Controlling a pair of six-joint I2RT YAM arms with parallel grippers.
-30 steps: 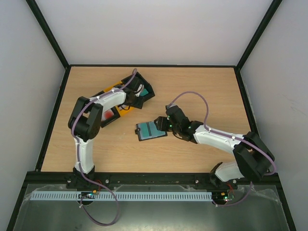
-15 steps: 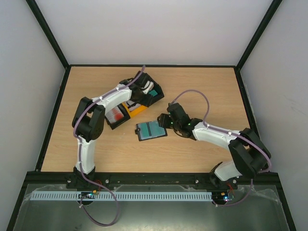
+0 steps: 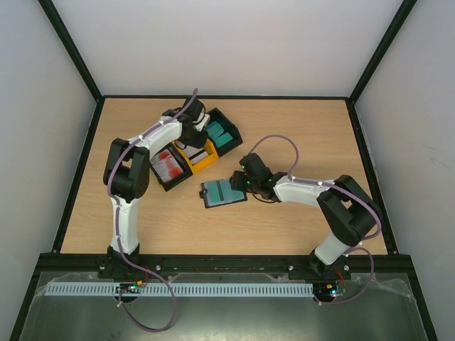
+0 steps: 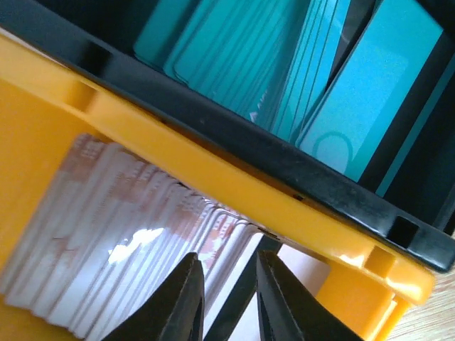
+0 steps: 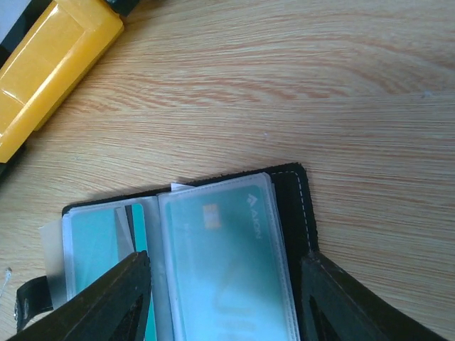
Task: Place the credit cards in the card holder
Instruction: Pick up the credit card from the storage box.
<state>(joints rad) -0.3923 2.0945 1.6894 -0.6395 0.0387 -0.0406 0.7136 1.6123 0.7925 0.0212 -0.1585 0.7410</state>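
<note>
The black card holder (image 3: 220, 192) lies open mid-table, with teal credit cards (image 5: 220, 256) in its clear sleeves. My right gripper (image 3: 240, 183) is open just above it, its fingers straddling the holder's right leaf (image 5: 291, 206). My left gripper (image 3: 193, 130) hangs over the yellow bin (image 3: 201, 155). In the left wrist view its jaws (image 4: 227, 259) stand a narrow gap apart above the end of a stack of white cards (image 4: 128, 234). A dark-striped card shows in that gap, and nothing is clearly clamped.
A black bin (image 3: 222, 133) of teal cards (image 4: 270, 64) sits behind the yellow one. Another black bin (image 3: 169, 167) with red-and-white cards sits to its left. The yellow bin's corner (image 5: 50, 64) shows near the holder. Black frame rails border the table.
My left gripper has swung from the teal-card bin back left over the yellow bin, and its jaws have narrowed. The right gripper has crept slightly left over the holder.
</note>
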